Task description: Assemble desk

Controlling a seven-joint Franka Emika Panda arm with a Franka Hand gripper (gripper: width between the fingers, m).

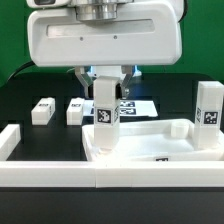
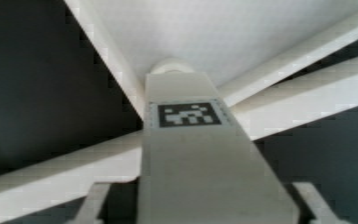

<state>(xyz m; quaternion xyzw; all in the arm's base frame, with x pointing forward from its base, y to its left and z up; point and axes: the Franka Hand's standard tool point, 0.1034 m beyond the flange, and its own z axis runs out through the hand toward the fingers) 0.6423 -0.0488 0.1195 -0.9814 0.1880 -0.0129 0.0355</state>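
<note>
While end effector [image 1: 107,86] pinches it upright, white sq. leg post [image 1: 106,118] shows b/w tag, over panel [image 1: 175,150].

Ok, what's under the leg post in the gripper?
A corner of the desk panel lies under the leg post. The post's lower end covers the joint, so seating cannot be seen.

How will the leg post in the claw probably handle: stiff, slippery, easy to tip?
The leg post looks like rigid plastic, so probably stiff and light. Its smooth faces may slip in the claw. Tall on a narrow square foot, it would likely tip, not roll.
</note>
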